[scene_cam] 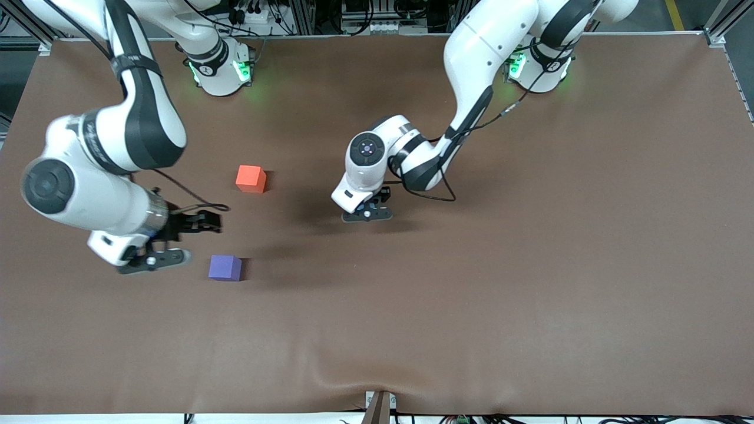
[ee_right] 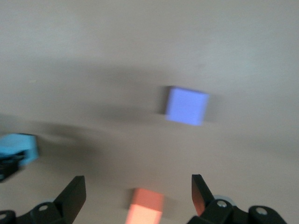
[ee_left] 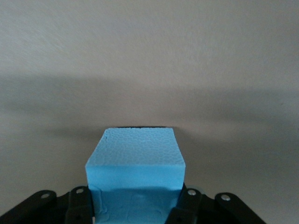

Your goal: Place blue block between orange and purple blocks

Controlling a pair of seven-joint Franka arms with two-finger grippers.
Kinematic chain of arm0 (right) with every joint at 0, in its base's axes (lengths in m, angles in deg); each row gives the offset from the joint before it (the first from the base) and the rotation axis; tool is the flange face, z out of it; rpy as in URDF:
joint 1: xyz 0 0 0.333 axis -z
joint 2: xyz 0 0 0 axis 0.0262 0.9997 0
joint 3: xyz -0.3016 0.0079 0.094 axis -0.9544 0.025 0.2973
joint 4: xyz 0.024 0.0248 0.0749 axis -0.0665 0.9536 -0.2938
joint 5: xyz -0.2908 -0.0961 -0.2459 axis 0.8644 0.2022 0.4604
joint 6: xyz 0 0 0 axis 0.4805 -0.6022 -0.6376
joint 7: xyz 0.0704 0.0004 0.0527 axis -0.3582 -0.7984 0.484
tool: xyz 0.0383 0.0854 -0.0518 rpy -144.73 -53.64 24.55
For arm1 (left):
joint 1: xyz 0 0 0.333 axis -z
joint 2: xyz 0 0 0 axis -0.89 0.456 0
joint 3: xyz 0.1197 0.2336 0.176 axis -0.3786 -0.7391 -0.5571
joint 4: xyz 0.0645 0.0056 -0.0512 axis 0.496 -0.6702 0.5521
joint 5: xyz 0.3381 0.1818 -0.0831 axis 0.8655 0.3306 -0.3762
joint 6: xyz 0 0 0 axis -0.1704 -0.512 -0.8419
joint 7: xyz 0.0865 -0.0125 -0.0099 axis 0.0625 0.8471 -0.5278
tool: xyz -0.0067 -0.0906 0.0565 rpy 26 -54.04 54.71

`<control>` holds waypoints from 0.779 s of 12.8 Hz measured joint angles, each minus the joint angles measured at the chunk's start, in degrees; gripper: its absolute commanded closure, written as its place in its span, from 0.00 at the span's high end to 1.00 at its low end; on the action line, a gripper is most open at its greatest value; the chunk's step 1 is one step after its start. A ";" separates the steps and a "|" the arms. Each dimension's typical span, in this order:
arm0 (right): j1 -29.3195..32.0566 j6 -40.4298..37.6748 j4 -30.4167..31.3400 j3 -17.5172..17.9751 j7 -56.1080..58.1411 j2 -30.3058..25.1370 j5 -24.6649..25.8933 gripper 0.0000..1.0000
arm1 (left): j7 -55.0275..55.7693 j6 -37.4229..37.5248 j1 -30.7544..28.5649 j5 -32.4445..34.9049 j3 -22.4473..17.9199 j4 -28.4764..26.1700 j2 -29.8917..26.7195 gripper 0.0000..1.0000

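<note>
You've got bare worktop [scene_cam: 471, 306] between orange block [scene_cam: 250, 178] and purple block [scene_cam: 225, 267], gap unblocked. Right claw [scene_cam: 177, 238] hangs wide open high above the worktop, well clear of purple block. Left claw [scene_cam: 368, 213] grips blue block [ee_left: 135, 175], worktop clear around it.

Wide table covered in matte brown sheet [scene_cam: 530, 282], slightly rippled at the edge nearest the front camera, soft shadows across it; aluminium frame posts [scene_cam: 716, 23] at the corners, cables and equipment along the base-side edge.
</note>
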 measured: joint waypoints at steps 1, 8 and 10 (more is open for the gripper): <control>-0.74 0.04 0.03 0.01 -0.03 1.20 -1.66 1.00 | 0.10 -0.06 0.18 0.00 -0.13 0.83 0.67 1.00; -8.71 6.66 5.99 0.12 -8.73 3.58 -2.89 1.00 | 2.49 8.08 -3.07 0.04 -1.03 2.48 -8.75 1.00; -11.91 11.18 7.79 0.15 -12.62 3.89 -2.90 1.00 | -1.87 10.44 -8.45 0.11 -1.31 -3.10 -18.11 1.00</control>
